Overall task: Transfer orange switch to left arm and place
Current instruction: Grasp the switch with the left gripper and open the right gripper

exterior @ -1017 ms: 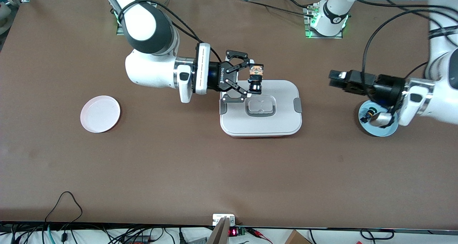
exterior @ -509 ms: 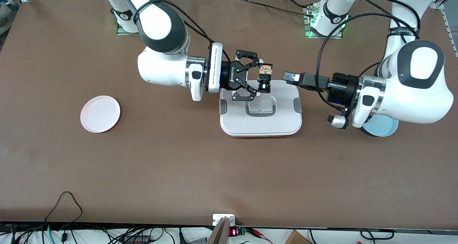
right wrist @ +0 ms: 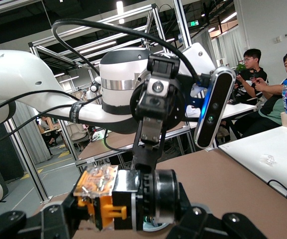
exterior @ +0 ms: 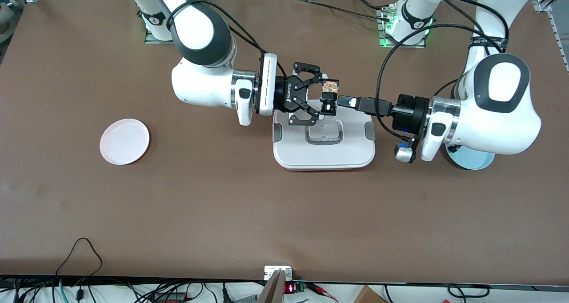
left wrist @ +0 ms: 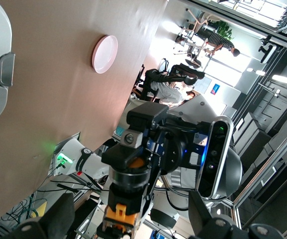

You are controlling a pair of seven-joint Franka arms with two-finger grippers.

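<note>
Both arms are stretched out sideways and meet over the box (exterior: 324, 138), forearms roughly level with the bench (exterior: 222, 205). The right arm comes in from its base end, and its right pincer (exterior: 321, 99) is pinching the orange switch (exterior: 329, 96), fingers pressed onto it. The switch hangs in the air over the box's edge farthest from the front camera, not touching the lid.

The left arm reaches in from its own end with its big white elbow up over the blue plate (exterior: 478, 161). The left pincer (exterior: 344, 101) points straight at the switch, tips just beside it, fingers spread wide and gripping nothing.

In the right wrist view the orange switch (right wrist: 128, 199) lies sideways: an orange, partly clear body at one end, a black block in the middle and a black round barrel with a shiny ring at the other. The left wrist view has it (left wrist: 128, 194) upright, between its own spread fingers (left wrist: 58, 216).

A pink plate (exterior: 124, 141) sits well apart, toward the right arm's end of the bench.
</note>
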